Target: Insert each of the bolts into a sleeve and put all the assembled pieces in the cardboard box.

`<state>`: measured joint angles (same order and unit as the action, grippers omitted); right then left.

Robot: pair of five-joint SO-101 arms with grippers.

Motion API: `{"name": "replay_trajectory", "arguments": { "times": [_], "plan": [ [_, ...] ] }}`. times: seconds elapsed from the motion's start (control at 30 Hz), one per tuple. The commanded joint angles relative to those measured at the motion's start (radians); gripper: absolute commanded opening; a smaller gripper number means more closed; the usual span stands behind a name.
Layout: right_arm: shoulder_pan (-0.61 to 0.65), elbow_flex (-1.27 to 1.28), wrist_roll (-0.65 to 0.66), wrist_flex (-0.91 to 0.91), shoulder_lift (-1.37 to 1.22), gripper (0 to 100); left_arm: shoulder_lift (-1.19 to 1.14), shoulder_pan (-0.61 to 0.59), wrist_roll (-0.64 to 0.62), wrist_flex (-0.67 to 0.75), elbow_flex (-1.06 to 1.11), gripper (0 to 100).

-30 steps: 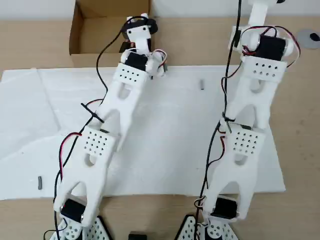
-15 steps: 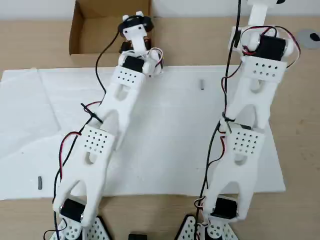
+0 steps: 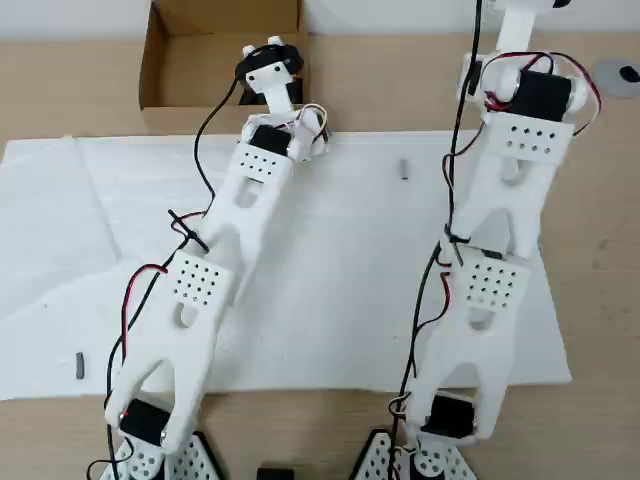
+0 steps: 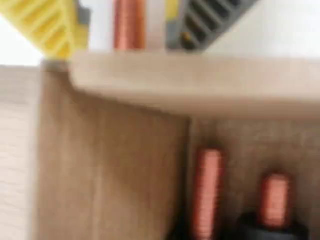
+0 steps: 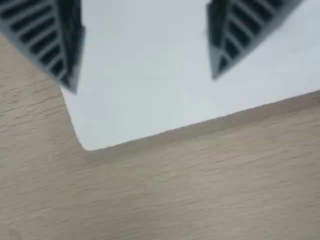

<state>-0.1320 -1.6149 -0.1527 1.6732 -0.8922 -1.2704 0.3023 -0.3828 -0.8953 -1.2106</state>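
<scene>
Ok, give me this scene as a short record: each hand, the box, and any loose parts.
left hand: shut on a copper bolt, above the wall of the cardboard box
right hand: open, holding nothing, over the edge of the white sheet
in box: two copper pieces, upright, blurred
loose parts: two small grey pieces on the sheet, one between the arms, one at its near left corner
</scene>
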Motion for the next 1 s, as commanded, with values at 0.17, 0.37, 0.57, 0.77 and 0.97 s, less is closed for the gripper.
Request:
{"name": "replay_trajectory", "arguments": {
  "times": [0.17, 0.37, 0.57, 0.77, 0.97],
  "plan": [
    [-0.013, -0.051, 0.011, -0.041, 0.097, 20.8, 0.004, 0.002, 0.066, 0.035, -0.060, 11],
    [-0.013, -0.051, 0.008, -0.041, 0.097, 20.7, 0.004, 0.000, 0.207, 0.018, -0.060, 4],
    [-0.013, -0.051, 0.008, -0.041, 0.099, 20.7, 0.004, 0.002, 0.258, 0.017, -0.058, 0],
    [-0.015, -0.051, 0.008, -0.041, 0.099, 20.7, 0.008, 0.000, 0.256, -0.005, -0.083, 0],
    [-0.016, -0.053, 0.008, -0.041, 0.099, 20.7, 0.058, -0.011, 0.256, -0.098, -0.255, 0]
  ]
}}
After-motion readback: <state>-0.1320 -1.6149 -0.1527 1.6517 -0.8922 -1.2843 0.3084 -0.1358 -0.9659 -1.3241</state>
